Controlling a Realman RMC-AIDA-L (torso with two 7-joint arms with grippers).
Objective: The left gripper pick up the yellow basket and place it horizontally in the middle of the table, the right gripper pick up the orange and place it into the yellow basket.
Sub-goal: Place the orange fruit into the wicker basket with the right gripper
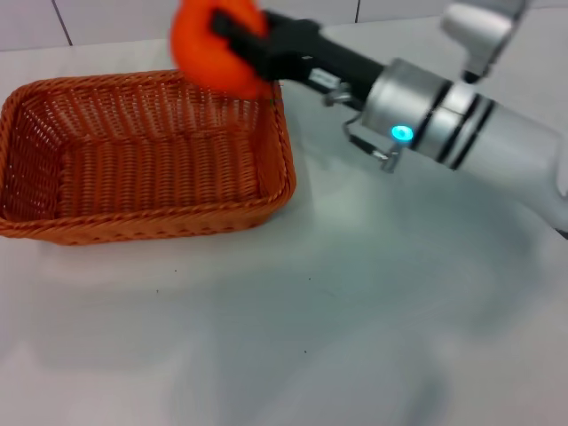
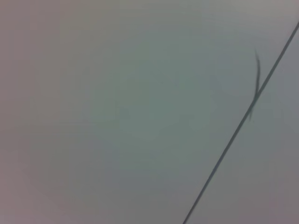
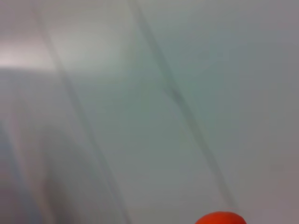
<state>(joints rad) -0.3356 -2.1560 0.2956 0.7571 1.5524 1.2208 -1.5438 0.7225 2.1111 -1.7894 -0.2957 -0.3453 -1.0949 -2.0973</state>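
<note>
free: pale grey counter (image 1: 293,337) open in front and right of the rectangular orange-brown woven wicker basket (image 1: 142,160) | obstacle: silver black-banded right arm (image 1: 461,124) spans the far right | basket's far right rim blocked by right end effector (image 1: 232,43) holding the smooth bright orange fruit (image 1: 209,49)

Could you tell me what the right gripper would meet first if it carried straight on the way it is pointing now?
The right gripper, shut on the orange, points toward the table's far left, over the orange-brown basket's far rim. Its line seems to pass above the basket, free as far as shown, though depth is unclear.
</note>
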